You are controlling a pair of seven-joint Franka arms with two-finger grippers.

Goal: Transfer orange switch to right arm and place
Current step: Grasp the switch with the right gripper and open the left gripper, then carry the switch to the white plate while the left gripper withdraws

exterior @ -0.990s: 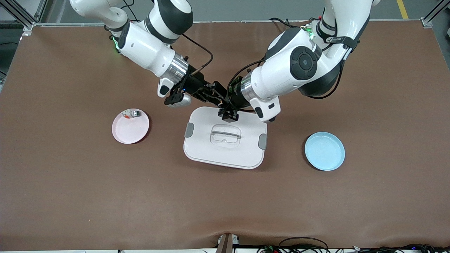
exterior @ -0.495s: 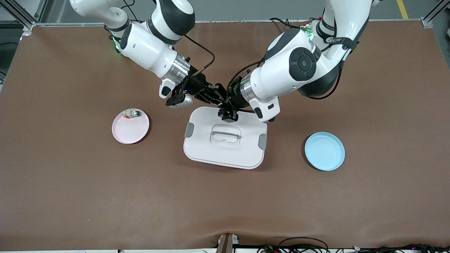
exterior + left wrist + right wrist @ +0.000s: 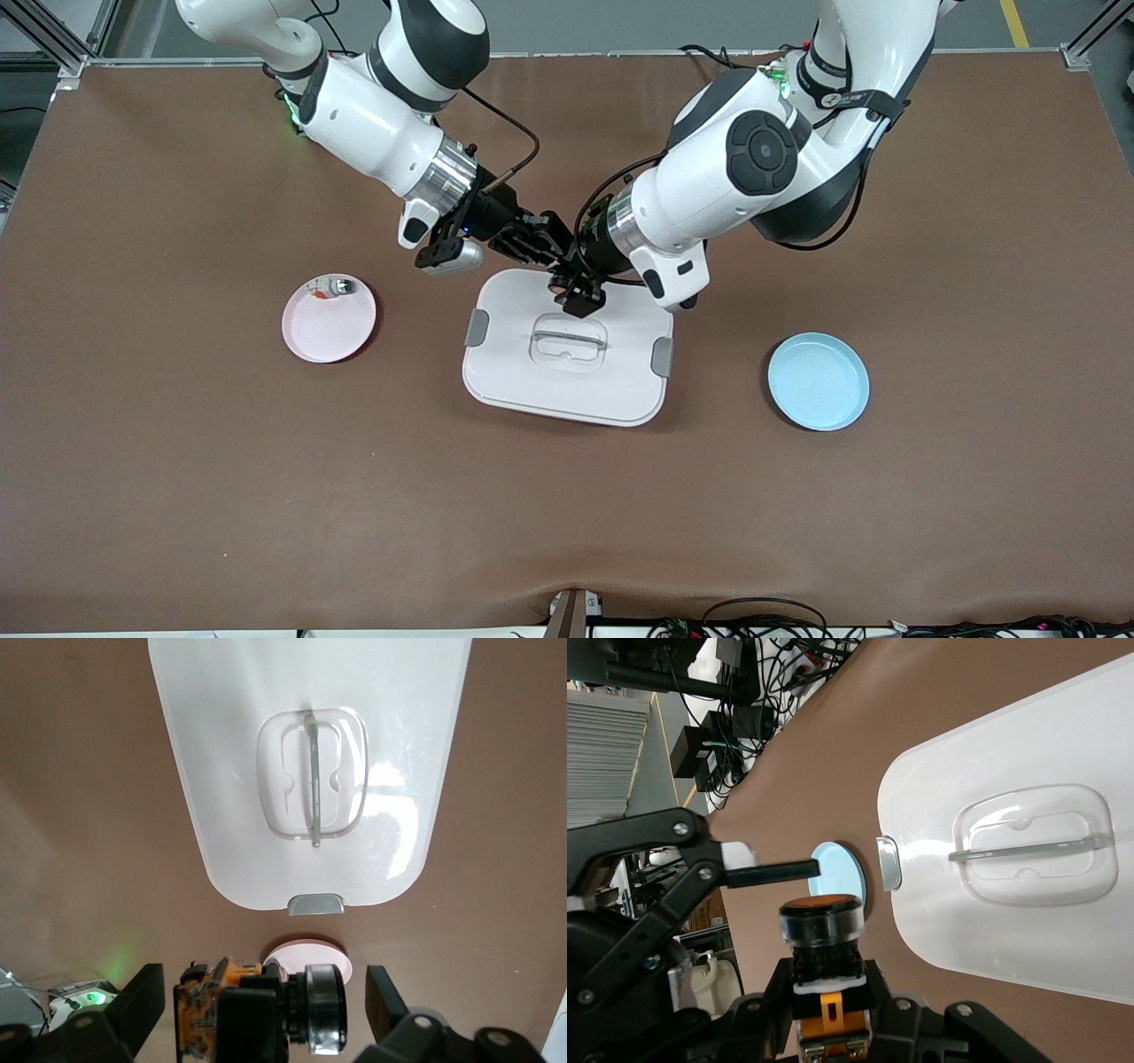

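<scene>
Both grippers meet in the air over the edge of the lidded box [image 3: 567,354] that faces the arms' bases, the right gripper [image 3: 542,246] clamped on the orange switch [image 3: 821,935] and the left gripper [image 3: 576,288] spread wide to either side of it. The box sits mid-table between two plates: one plate [image 3: 329,317] toward the right arm's end, carrying a small part [image 3: 330,287] at its rim, and the other plate [image 3: 818,381] toward the left arm's end, a touch nearer the front camera.
</scene>
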